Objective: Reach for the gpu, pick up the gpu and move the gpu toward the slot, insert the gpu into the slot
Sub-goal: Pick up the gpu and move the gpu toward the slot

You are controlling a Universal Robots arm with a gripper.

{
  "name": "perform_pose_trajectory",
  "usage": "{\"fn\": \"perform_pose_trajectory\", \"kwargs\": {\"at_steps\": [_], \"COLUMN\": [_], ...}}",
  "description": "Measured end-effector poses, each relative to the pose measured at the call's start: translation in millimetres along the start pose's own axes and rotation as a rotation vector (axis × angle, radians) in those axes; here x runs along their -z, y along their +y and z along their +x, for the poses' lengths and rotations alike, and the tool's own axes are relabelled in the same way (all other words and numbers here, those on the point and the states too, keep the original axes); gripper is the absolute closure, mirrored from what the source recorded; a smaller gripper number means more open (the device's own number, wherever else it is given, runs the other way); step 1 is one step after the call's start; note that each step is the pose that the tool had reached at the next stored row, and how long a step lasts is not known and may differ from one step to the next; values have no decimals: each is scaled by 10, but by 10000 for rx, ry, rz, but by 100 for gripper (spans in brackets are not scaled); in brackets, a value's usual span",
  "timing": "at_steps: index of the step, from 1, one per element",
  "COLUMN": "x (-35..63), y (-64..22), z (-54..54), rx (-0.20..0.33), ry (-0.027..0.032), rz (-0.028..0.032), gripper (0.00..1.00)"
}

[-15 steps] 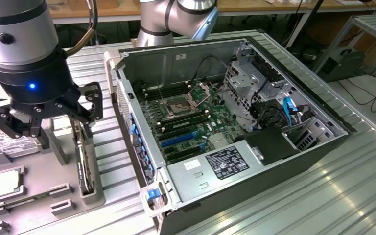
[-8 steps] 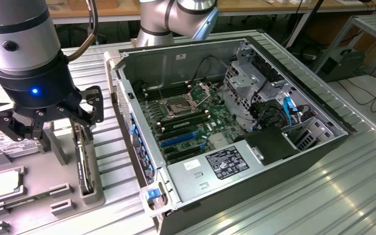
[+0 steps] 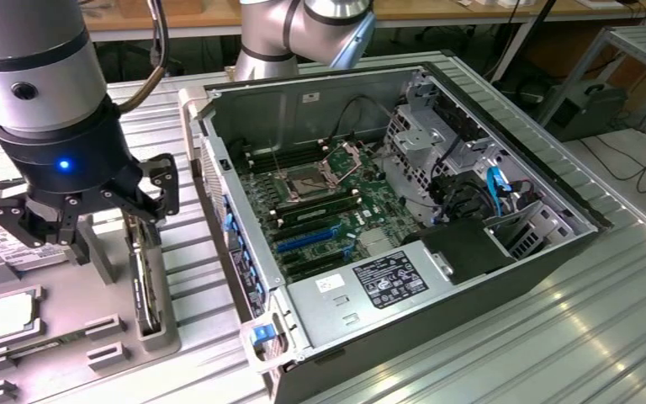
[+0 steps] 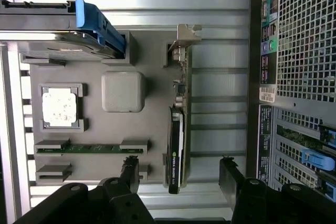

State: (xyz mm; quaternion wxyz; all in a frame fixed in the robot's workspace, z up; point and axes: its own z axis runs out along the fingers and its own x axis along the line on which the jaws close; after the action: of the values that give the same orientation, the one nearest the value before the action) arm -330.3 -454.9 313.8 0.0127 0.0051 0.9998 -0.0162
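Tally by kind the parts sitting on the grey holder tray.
Thin dark gpu card with silver bracket: 1
Square silver CPU chip: 1
Green memory stick: 1
Silver hard drive in blue carrier: 1
Grey rounded square block: 1
Total: 5

Universal Robots arm [image 3: 300, 29] comes in from the far side, bending over to the exterior view's left. Wrist [image 3: 31, 76] vertical, pointing down, blue indicator light [image 3: 63, 164] lit. gripper [image 3: 97, 237] hangs low, jaws spread wide, black fingers [image 4: 129, 174] well apart.

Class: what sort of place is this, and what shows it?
Probably a robotics lab or workshop: a robot arm over a metal bench, an open computer case, and a tray of loose parts.
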Motion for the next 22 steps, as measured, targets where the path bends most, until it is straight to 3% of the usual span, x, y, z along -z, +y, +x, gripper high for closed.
{"fn": "perform_pose_trajectory", "kwargs": {"at_steps": [22], "x": [-215], "y": [7], "z": [5], "rx": [0], "ry": [0], "rz": [-2], "gripper": [28]}}
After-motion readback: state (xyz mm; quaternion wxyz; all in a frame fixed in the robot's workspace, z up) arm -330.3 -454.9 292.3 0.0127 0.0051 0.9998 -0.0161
